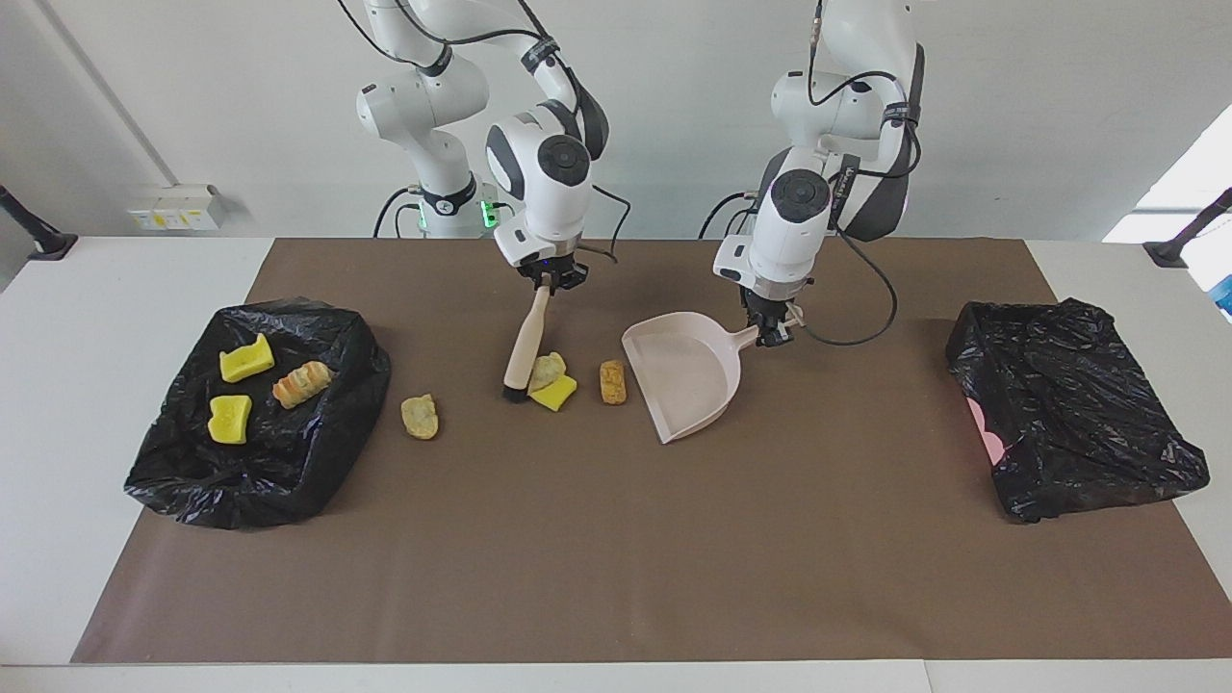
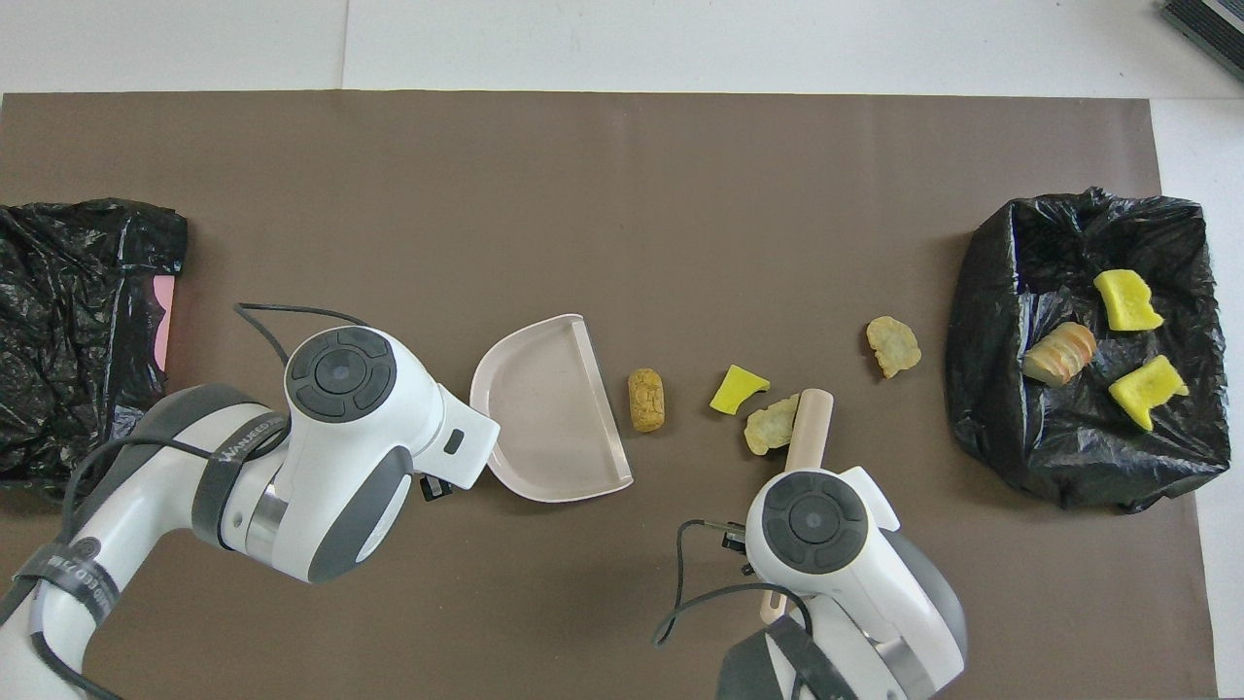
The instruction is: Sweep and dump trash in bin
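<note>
A: Where does the trash stand?

B: 4 pieces lie loose on the brown mat (image 1: 616, 539). A tan chunk (image 1: 548, 368) and a yellow sponge wedge (image 1: 555, 393) touch each other at the brush (image 1: 525, 351) head. A brown bread roll (image 1: 612, 381) lies just beside the dustpan (image 1: 685, 373) lip. A second tan lump (image 1: 420, 416) sits alone, nearer the bin at the right arm's end (image 1: 332, 423), which already holds 3 pieces: 2 yellow sponges (image 1: 246, 358) and a striped bread piece (image 1: 301, 382).

A: And the tools?

B: The right gripper (image 1: 550, 279) is clamped on the top of the brush handle, bristles down on the mat against the 2 bunched pieces. The left gripper (image 1: 772, 334) is closed on the dustpan handle, with the pan mouth turned toward the roll. The pan looks bare inside.

A: What could go wrong?

B: I judge the pair is the risk. The tan chunk lies beside the sponge, so a push may roll it off sideways past the narrow brush head. The roll could be nudged along the lip and skid round the pan's corner rather than in. The lone lump is outside this stroke and needs another pass. The covered bin at the left arm's end (image 1: 1078, 404) is wrapped in black plastic; whether it is open, I cannot tell.
</note>
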{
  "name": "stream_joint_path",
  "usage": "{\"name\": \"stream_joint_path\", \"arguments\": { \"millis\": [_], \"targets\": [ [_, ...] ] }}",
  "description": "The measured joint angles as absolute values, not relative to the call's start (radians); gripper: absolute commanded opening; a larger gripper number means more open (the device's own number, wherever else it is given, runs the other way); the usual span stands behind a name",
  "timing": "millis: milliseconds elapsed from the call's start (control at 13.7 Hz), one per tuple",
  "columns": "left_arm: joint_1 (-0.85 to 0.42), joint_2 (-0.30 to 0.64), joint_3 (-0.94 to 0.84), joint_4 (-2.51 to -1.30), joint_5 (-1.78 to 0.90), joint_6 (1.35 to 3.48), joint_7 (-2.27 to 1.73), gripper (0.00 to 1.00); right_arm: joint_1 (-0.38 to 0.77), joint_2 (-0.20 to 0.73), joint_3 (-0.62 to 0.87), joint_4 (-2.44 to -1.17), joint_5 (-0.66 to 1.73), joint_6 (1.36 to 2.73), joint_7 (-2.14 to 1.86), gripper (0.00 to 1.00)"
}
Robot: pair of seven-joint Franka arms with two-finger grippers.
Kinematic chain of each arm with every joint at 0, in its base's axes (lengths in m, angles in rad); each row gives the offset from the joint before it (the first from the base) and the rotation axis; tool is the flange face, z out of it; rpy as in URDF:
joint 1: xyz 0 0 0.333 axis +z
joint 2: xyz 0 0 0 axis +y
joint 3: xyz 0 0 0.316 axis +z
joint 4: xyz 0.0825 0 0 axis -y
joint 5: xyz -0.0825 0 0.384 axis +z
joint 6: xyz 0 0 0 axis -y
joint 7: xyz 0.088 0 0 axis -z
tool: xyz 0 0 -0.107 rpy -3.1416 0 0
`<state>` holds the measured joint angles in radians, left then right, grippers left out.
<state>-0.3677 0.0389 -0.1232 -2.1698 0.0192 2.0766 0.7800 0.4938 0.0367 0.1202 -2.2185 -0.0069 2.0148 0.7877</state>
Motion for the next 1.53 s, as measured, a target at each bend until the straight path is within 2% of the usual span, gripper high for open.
{"name": "stream_joint_path", "arguments": {
  "millis": [146,291,582,800,946,1164,1528],
  "targets": [
    [-0.372,0.039,-0.123,-2.17,0.019,2.08,0.765,0.0,0.508,0.112,0.124,-2.125,0.029,2.025,0.721,0.0],
    [-0.373,0.039,-0.123,-2.17,0.019,2.082,0.754,0.0,0.521,0.149,0.129,-2.069,0.114,2.061,0.622,0.0],
    [-0.374,0.039,-0.123,-2.171,0.019,2.084,0.747,0.0,0.555,0.163,0.141,-2.047,0.226,2.115,0.418,0.0],
    [-0.374,0.039,-0.123,-2.171,0.019,2.086,0.745,0.0,0.536,0.154,0.136,-2.009,0.243,2.062,0.384,0.0],
    [-0.374,0.039,-0.123,-2.171,0.019,2.092,0.744,0.0,0.495,0.127,0.129,-1.983,0.234,1.992,0.38,0.0],
    [-0.374,0.039,-0.122,-2.172,0.019,2.095,0.742,0.0,0.371,0.074,0.121,-1.969,0.141,1.888,0.361,0.0],
    [-0.374,0.039,-0.122,-2.172,0.019,2.095,0.741,0.0,0.217,0.07,0.116,-1.961,-0.093,1.795,0.365,0.0]
  ]
}}
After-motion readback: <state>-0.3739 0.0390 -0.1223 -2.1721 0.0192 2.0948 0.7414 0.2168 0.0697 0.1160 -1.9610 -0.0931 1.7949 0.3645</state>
